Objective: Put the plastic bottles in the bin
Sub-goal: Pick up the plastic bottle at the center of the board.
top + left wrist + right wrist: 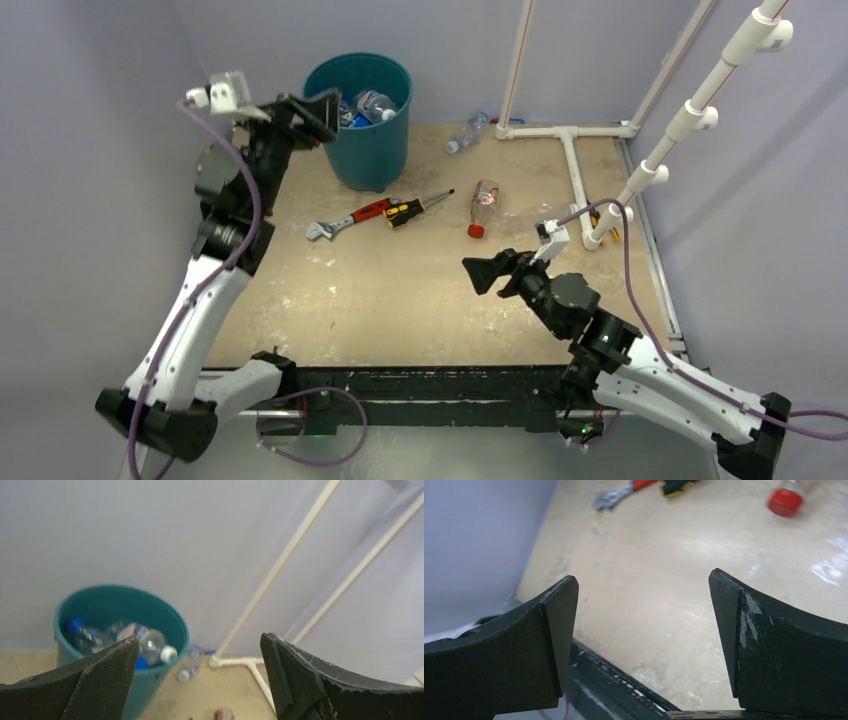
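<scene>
Several plastic bottles (pixel 372 104) lay heaped inside the bin (pixel 372 140), which stood at the far left of the counter (pixel 400 300), close to the back wall. They were jumbled, with a blue cap and a white cap showing at the top and no common direction. That part of the task was judged done.

3 bottles lay outside the bin, all on their sides on the counter:
- The red-capped bottle (pixel 484 207) lay right of centre, just beyond the screwdriver (pixel 420 207). Its long axis ran roughly near to far, with the cap toward the arms.
- Another bottle (pixel 466 133) lay by the back wall, between the bin and the white pipe frame (pixel 570 150). Its axis was diagonal, with the cap toward the bin.
- The third, a clear one with a white cap, lay between the red-capped bottle and the pipe frame.

The left hand (pixel 322 112) was raised beside the bin's left rim. Its jaws were apart with nothing between them. That position was consistent with a release over the bin, though this is a judgement only.

The right hand (pixel 482 274) sat low over the near right of the counter, also spread wide and empty. It faced the open boards, with the red cap at the upper edge of its own view. It appeared the better placed for that bottle, and a grip across the body would suit the near-to-far lie.

The wrench (pixel 345 222) lay beside the screwdriver, and neither is part of the task.
</scene>
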Motion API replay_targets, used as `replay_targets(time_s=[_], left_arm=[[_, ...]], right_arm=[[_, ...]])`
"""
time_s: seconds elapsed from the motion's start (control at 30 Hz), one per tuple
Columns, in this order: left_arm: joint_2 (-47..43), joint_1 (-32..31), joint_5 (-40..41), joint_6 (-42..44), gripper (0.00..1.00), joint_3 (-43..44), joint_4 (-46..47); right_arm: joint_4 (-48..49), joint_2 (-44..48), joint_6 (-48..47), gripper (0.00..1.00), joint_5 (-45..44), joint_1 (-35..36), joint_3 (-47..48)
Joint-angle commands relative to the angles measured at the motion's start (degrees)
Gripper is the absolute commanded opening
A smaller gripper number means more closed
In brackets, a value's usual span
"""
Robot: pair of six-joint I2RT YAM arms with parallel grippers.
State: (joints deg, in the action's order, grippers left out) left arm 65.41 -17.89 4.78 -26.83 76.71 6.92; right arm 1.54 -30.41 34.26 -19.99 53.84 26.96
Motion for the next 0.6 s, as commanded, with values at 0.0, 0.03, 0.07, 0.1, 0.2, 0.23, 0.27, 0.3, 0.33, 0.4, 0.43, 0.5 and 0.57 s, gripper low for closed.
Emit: replay_targets(time_s=[0.0,0.03,0.07,0.1,0.2,0.23,0.27,0.3,0.33,0.4,0.43,0.5,0.57], left_arm=[[-8.4,-2.1,-0.7,-7.6,0.91,-14.9,-2.2],[-9.9,-3.1,-1.2,-8.1,0.91,-17.3,-3.8],[-10.8,-4.3,-1.6,-8.2,0.91,-19.2,-5.8],[-11.5,-6.1,-1.6,-8.2,0.91,-20.7,-8.8],[-13.0,-13.2,-0.3,-7.4,0.91,-25.0,-14.2],[-13.5,-15.5,0.3,-7.5,0.91,-26.5,-15.1],[-14.0,-17.9,1.2,-7.8,0.91,-28.1,-15.6],[-14.9,-20.1,2.6,-8.0,0.91,-29.7,-15.9],[-15.6,-22.5,4.1,-8.4,0.91,-31.5,-16.0],[-17.1,-25.7,6.6,-9.2,0.91,-34.9,-15.7],[-17.8,-26.9,7.2,-10.1,0.91,-36.7,-15.2],[-19.3,-27.5,6.8,-11.7,0.90,-41.2,-13.4],[-21.2,-27.5,5.5,-13.2,0.90,-44.8,-11.5]], right_arm=[[-7.6,-7.9,5.4,0.99,-15.8,-0.5,2.9],[-7.2,-10.1,5.8,0.99,-16.2,-0.9,3.3],[-6.7,-12.2,6.1,0.99,-16.2,-1.7,3.5],[-6.0,-14.5,6.3,0.99,-16.1,-2.5,3.8],[-3.5,-20.5,6.2,0.99,-14.0,-7.8,4.1],[-2.1,-21.9,5.8,0.99,-12.0,-10.3,3.9],[0.8,-23.3,5.6,0.99,-9.9,-12.6,3.4],[3.2,-25.0,5.2,0.99,-8.2,-14.5,2.8],[5.4,-26.9,5.0,0.99,-7.4,-15.3,2.6],[8.4,-32.3,5.1,0.98,-7.0,-15.9,3.4],[9.8,-35.0,5.1,0.98,-6.8,-15.9,4.2],[12.6,-40.3,4.8,0.97,-6.6,-16.0,6.3],[13.9,-45.1,4.3,0.95,-7.1,-16.1,8.8]])
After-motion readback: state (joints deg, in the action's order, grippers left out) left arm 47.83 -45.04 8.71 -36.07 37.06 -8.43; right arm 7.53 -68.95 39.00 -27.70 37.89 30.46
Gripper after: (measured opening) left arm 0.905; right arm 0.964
